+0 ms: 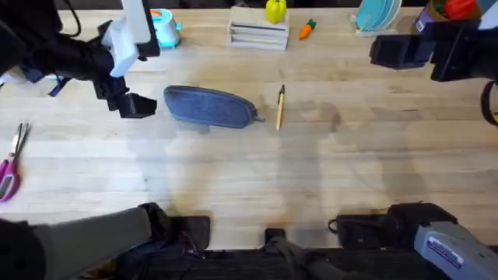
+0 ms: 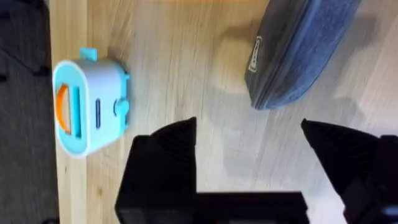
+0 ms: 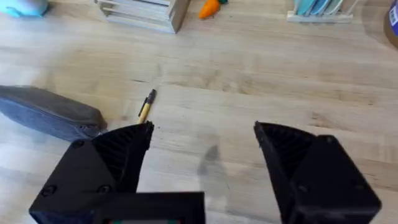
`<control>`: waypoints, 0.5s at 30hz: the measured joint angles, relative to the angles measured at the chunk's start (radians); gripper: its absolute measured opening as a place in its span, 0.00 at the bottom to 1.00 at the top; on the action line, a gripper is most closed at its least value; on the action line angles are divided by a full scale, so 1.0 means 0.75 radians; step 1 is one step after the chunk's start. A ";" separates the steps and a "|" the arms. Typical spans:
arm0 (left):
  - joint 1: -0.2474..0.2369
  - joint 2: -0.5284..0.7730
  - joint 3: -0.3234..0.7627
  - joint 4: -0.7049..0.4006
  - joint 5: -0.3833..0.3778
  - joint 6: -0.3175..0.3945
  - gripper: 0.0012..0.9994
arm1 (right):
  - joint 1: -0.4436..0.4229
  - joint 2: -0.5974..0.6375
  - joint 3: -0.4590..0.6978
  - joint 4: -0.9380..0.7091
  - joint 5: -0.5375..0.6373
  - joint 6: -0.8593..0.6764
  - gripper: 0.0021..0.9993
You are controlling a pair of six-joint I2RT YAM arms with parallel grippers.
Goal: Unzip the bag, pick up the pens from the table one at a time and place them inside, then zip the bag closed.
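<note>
Both black robot arms are hovering with each gripper spread, left gripper [image 2: 249, 146] beside the slim grey-blue fabric pouch [image 1: 210, 106]. The pouch is seemingly lying zipped on the pale plank bench [image 1: 327, 171], the yellow-tan pen [image 1: 280, 106] waiting just beside it; right gripper [image 3: 202, 143] is grasping nothing.

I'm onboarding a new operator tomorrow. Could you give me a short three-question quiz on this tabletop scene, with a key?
1. True or false: the pen lies inside the bag.
2. Which gripper is nearer the bag: A) left gripper B) right gripper?
3. Fill in: at the table's left edge lie pink-handled ____.

Key: 1. False; it lies on the table beside the bag's pull-tab end. 2. A. 3. scissors.
</note>
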 joint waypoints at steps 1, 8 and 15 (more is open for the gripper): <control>0.000 0.020 0.000 -0.001 0.021 0.036 0.99 | 0.000 0.000 0.000 0.000 -0.001 0.000 1.00; 0.000 0.131 0.000 0.012 0.148 0.179 0.99 | 0.000 0.000 0.000 0.000 0.000 0.003 1.00; 0.000 0.274 0.000 0.001 0.310 0.211 0.99 | 0.000 0.000 0.000 0.000 0.000 0.004 1.00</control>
